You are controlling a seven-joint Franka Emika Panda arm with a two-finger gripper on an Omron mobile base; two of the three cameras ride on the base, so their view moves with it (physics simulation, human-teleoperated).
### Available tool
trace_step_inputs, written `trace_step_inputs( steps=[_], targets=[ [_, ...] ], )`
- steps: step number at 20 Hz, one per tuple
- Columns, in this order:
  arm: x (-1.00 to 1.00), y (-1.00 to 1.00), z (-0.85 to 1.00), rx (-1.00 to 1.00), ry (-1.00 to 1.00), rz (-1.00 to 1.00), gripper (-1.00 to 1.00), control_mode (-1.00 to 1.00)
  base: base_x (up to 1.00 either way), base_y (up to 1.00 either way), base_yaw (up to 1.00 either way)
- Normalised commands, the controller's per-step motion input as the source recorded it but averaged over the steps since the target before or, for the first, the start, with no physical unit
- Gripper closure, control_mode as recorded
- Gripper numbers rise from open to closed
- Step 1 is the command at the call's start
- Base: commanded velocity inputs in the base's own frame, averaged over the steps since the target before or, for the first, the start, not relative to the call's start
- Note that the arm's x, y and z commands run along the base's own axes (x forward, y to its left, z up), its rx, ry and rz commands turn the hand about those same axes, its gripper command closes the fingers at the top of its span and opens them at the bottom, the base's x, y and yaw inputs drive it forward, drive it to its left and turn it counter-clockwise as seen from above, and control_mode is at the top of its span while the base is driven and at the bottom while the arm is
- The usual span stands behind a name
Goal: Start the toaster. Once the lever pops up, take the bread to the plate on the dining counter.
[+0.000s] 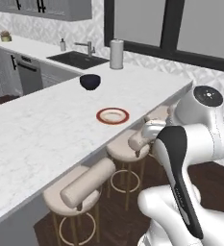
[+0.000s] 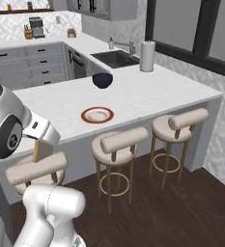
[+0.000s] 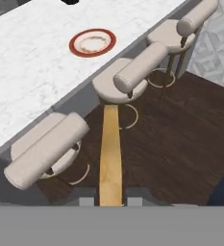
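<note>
One small round plate with an orange-red rim and pale centre (image 1: 112, 116) lies bare at mid-frame on the white marble-look tabletop (image 1: 31, 129); a dark blue bowl (image 1: 90, 81) stands beyond it, contents not discernible. Hand view, lower centre: the claw (image 3: 110, 201) is clamped on the thin tan-crusted bread slice (image 3: 110, 153), seen edge-on above dark wood floor (image 3: 180, 144). Right base view shows the slice at left, beside the arm. Three cushioned beige stools (image 2: 115, 144) stand between arm and tabletop edge.
</note>
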Motion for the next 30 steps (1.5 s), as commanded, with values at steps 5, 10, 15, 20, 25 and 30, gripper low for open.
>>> trace_step_inputs(
  steps=[5, 10, 15, 20, 25, 30],
  targets=[
    [0.00, 0.00, 0.00, 0.00, 0.00, 0.00, 1.00, 1.00, 0.57, -0.95, 0.42],
    [0.00, 0.00, 0.00, 0.00, 0.00, 0.00, 1.00, 1.00, 0.57, -0.81, 0.48],
    [0.00, 0.00, 0.00, 0.00, 0.00, 0.00, 1.00, 1.00, 0.55, -0.65, 0.53],
    [0.00, 0.00, 0.00, 0.00, 0.00, 0.00, 1.00, 1.00, 0.63, -0.36, 0.62],
    [0.00, 0.00, 0.00, 0.00, 0.00, 0.00, 1.00, 1.00, 0.71, -0.48, 0.56],
    [0.96, -0.86, -0.23, 0.29, 0.11, 0.34, 1.00, -1.00, 0.00, 0.00, 0.00]
  ],
)
